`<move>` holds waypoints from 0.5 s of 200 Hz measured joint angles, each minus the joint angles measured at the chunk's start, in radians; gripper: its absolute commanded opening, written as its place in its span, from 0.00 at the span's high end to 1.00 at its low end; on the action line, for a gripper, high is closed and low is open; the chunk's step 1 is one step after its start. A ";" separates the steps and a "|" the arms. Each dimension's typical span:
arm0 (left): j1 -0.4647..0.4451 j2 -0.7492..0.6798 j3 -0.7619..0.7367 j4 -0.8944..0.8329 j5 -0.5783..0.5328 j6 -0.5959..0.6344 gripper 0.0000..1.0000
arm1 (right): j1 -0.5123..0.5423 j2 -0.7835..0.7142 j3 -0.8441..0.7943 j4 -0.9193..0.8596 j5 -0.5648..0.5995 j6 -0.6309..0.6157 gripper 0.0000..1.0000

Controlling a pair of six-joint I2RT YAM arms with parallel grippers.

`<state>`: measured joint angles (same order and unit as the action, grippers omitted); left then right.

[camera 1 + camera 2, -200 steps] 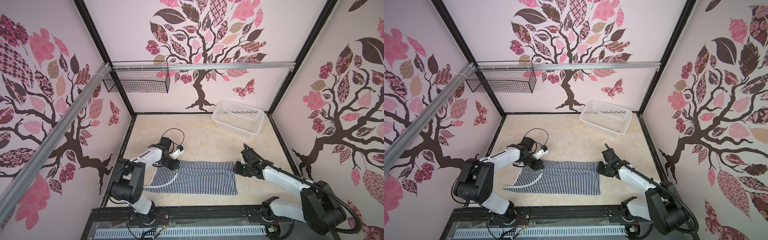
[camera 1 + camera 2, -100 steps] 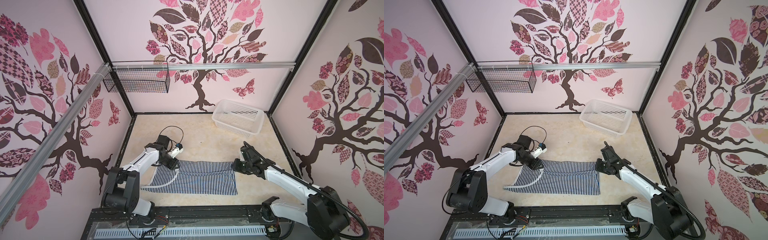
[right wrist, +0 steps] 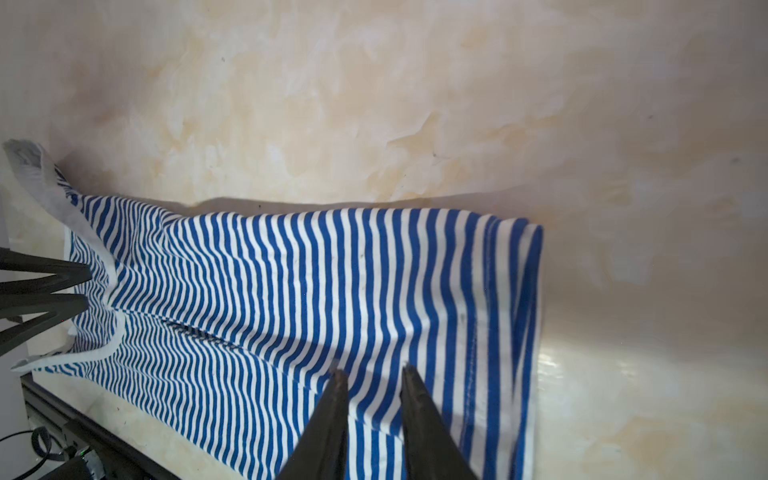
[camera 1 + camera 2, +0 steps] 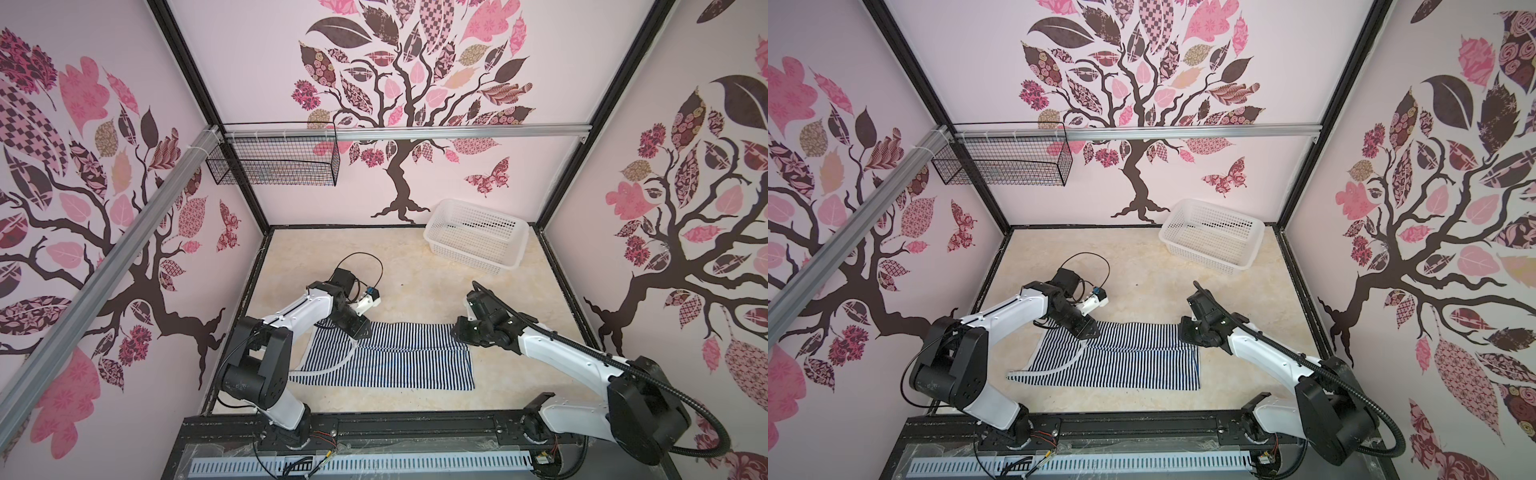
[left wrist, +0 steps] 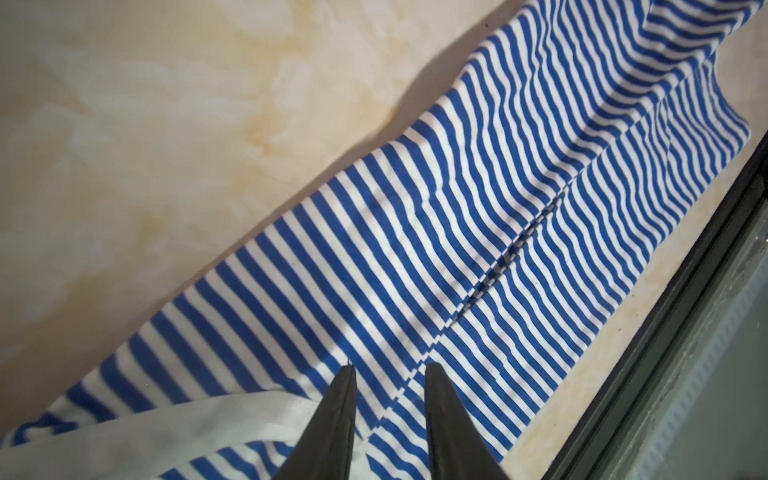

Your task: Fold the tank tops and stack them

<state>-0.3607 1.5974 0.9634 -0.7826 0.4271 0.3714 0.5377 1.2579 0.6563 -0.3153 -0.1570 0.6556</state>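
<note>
Standing slightly spread over the tank top (image 4: 395,365), left fingers (image 5: 336,419) and right fingers (image 3: 328,419) are well apart from the basket (image 4: 469,255).

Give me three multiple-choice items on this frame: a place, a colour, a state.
1. The white perforated plastic basket stands at: A) the beige marbled table's far right corner; B) its near left corner; C) its middle.
2. The soft striped tank top is: A) red and white; B) blue and white; C) green and black.
3. The left end effector is: A) shut on the basket; B) open over the top; C) out of view.
Key: A, it sits by the back wall, right side; B, both wrist views show it; B, its jaws stand apart above the cloth.
</note>
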 measured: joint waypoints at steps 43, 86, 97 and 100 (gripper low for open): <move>-0.018 0.035 -0.025 0.004 -0.038 0.000 0.70 | 0.001 -0.004 -0.044 0.016 -0.012 0.022 0.73; -0.018 0.042 -0.035 0.025 -0.058 -0.002 0.69 | 0.001 -0.027 -0.067 -0.005 0.024 0.026 0.45; -0.018 0.041 -0.040 0.032 -0.063 -0.004 0.69 | 0.001 -0.027 -0.059 -0.018 0.043 0.024 0.45; -0.018 0.041 -0.042 0.033 -0.064 -0.004 0.69 | 0.001 -0.027 -0.057 -0.019 0.051 0.024 0.45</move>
<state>-0.3786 1.6382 0.9218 -0.7494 0.3626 0.3672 0.5385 1.2308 0.5991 -0.3344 -0.1055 0.6796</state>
